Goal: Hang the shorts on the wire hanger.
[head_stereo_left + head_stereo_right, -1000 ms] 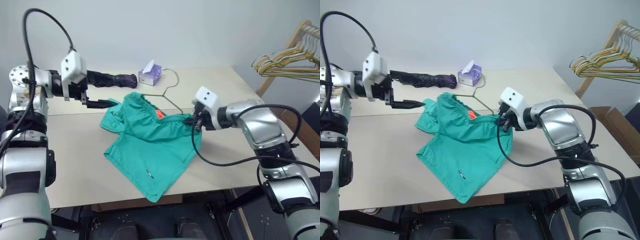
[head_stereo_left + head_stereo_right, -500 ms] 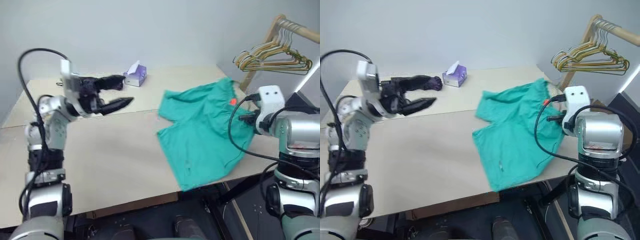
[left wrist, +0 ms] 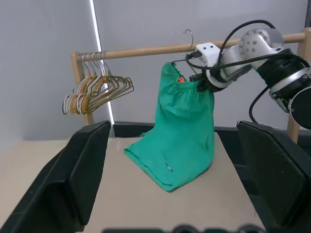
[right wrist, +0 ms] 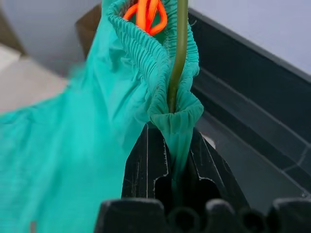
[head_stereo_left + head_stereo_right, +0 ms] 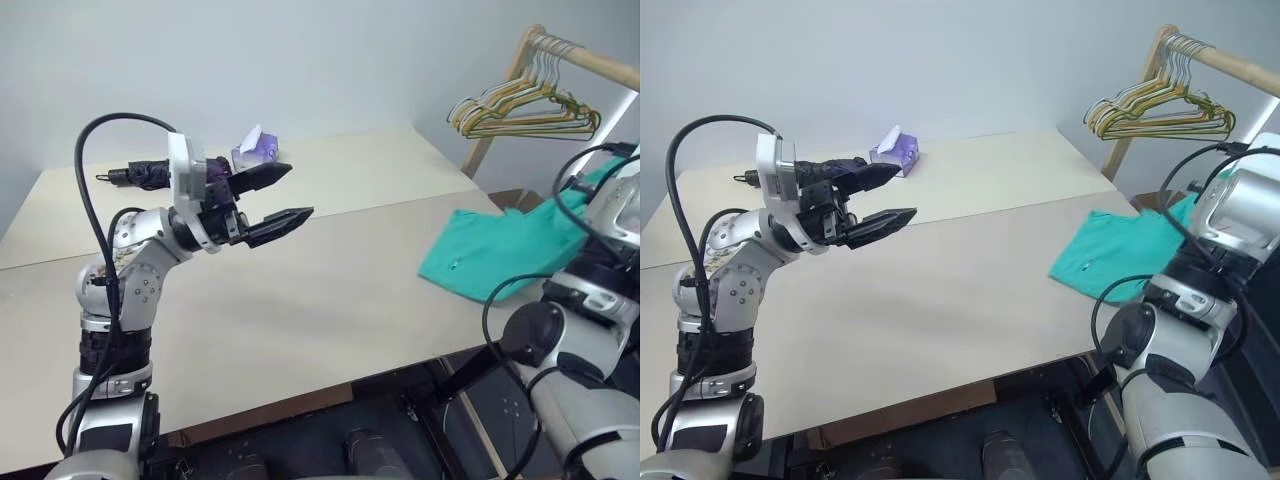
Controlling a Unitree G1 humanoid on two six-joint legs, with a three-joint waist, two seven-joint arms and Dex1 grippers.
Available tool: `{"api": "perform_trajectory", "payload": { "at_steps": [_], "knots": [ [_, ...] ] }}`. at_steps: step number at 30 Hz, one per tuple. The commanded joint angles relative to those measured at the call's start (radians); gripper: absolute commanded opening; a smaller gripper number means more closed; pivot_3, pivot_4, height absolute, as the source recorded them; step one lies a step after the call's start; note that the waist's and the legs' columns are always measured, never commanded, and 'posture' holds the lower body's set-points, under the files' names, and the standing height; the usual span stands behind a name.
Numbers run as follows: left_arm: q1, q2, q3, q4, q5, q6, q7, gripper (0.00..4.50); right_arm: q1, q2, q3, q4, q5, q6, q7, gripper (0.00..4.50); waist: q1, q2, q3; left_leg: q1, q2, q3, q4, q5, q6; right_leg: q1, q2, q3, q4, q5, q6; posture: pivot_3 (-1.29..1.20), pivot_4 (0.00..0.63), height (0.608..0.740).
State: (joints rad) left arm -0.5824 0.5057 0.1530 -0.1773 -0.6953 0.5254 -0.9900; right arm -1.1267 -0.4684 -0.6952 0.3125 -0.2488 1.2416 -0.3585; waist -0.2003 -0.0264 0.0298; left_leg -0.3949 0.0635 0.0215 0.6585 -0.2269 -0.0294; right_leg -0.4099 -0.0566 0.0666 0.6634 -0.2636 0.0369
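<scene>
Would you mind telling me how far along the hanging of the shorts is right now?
Done: the wire hanger already runs inside the waistband of the shorts. In hand: the right gripper is shut on the waistband and wire, holding the shorts up near the wooden rail, their lower end on the table. The left gripper is open and empty. Left: the hook looks not yet settled on the rail.

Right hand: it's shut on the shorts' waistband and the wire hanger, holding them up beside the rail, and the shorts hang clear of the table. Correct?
Not quite. The right hand is shut on the shorts and the wire hanger beside the rail, but the left wrist view shows the shorts' lower end resting on the table, not hanging clear.
</scene>
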Motion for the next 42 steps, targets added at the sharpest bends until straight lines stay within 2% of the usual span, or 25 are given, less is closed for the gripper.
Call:
{"api": "perform_trajectory", "payload": {
  "at_steps": [1, 4, 7, 10, 13, 15, 24, 30, 32, 33, 42],
  "knots": [
    [0.002, -0.001, 0.003, -0.041, -0.017, -0.003, 0.024, 4.50, -0.095, -0.072, -0.092, 0.133, 0.061, -0.175, -0.114, 0.07, 0.000, 0.002, 0.001, 0.002, 0.000, 0.000, 0.000, 0.000, 0.000, 0.002, 0.000, 0.000, -0.001, 0.000, 0.000, -0.12, 0.000, 0.740],
    [0.012, 0.009, -0.002, -0.051, -0.011, -0.008, 0.023, 4.50, -0.152, -0.135, -0.128, 0.267, 0.117, -0.251, -0.158, 0.07, -0.002, 0.005, 0.001, 0.006, -0.002, 0.000, -0.002, 0.000, 0.000, 0.007, -0.002, 0.000, -0.004, -0.001, 0.001, -0.12, 0.000, 0.740],
    [0.019, 0.002, 0.022, -0.063, -0.049, -0.018, 0.008, 4.50, -0.187, -0.193, -0.113, 0.362, 0.150, -0.303, -0.188, 0.07, -0.004, 0.007, 0.001, 0.008, -0.003, 0.001, -0.008, 0.000, 0.000, 0.007, -0.002, 0.002, -0.005, -0.001, 0.001, -0.11, 0.000, 0.740],
    [0.036, -0.007, 0.060, -0.086, -0.140, -0.011, -0.021, 4.50, -0.221, -0.232, -0.145, 0.443, 0.205, -0.306, -0.226, 0.07, -0.005, 0.009, 0.001, 0.009, -0.004, 0.002, -0.009, 0.000, 0.001, 0.007, -0.002, 0.003, -0.006, -0.001, 0.001, -0.11, 0.000, 0.740],
    [0.049, -0.007, 0.067, -0.102, -0.167, -0.014, -0.020, 4.50, -0.243, -0.247, -0.203, 0.516, 0.282, -0.279, -0.263, 0.07, -0.005, 0.010, 0.001, 0.009, -0.004, 0.002, -0.010, 0.000, 0.001, 0.008, -0.002, 0.003, -0.006, -0.001, 0.001, -0.11, 0.000, 0.740],
    [0.051, -0.012, 0.072, -0.111, -0.191, -0.013, -0.019, 4.50, -0.244, -0.238, -0.237, 0.537, 0.330, -0.271, -0.294, 0.07, -0.004, 0.010, 0.001, 0.011, -0.004, 0.002, -0.010, 0.000, 0.001, 0.010, -0.002, 0.003, -0.007, -0.001, 0.001, -0.10, 0.000, 0.740],
    [0.055, -0.038, 0.106, -0.132, -0.302, -0.011, 0.006, 4.50, -0.195, -0.229, -0.184, 0.554, 0.383, -0.272, -0.340, 0.07, -0.004, 0.011, 0.001, 0.012, -0.003, 0.002, -0.012, 0.000, 0.001, 0.015, -0.002, 0.002, -0.010, -0.001, 0.001, -0.08, 0.000, 0.740],
    [0.062, -0.034, 0.095, -0.133, -0.291, -0.025, 0.006, 4.50, -0.172, -0.231, -0.140, 0.549, 0.382, -0.281, -0.334, 0.07, -0.004, 0.011, 0.001, 0.018, -0.003, 0.001, -0.014, 0.000, 0.001, 0.022, -0.002, 0.002, -0.014, -0.001, 0.001, -0.08, 0.000, 0.740],
    [0.064, -0.033, 0.092, -0.133, -0.287, -0.026, 0.005, 4.50, -0.160, -0.235, -0.080, 0.537, 0.358, -0.281, -0.311, 0.78, -0.004, 0.011, 0.001, 0.021, -0.003, 0.001, -0.014, 0.000, 0.001, 0.022, -0.002, 0.002, -0.014, -0.001, 0.001, -0.08, 0.000, 0.740],
    [0.064, -0.033, 0.091, -0.131, -0.283, -0.027, 0.006, 4.50, -0.157, -0.236, -0.062, 0.528, 0.353, -0.283, -0.306, 0.97, -0.004, 0.011, 0.001, 0.021, -0.003, 0.002, -0.014, 0.000, 0.001, 0.022, -0.002, 0.002, -0.014, -0.001, 0.001, -0.08, 0.000, 0.740],
    [0.062, -0.031, 0.085, -0.126, -0.272, -0.033, 0.007, 4.50, -0.132, -0.231, 0.022, 0.450, 0.339, -0.280, -0.304, 3.99, 0.017, 0.012, 0.002, 0.021, -0.004, 0.002, -0.015, 0.000, 0.001, 0.022, -0.002, 0.002, -0.016, -0.001, 0.001, -0.08, 0.000, 0.740]
  ]
}}
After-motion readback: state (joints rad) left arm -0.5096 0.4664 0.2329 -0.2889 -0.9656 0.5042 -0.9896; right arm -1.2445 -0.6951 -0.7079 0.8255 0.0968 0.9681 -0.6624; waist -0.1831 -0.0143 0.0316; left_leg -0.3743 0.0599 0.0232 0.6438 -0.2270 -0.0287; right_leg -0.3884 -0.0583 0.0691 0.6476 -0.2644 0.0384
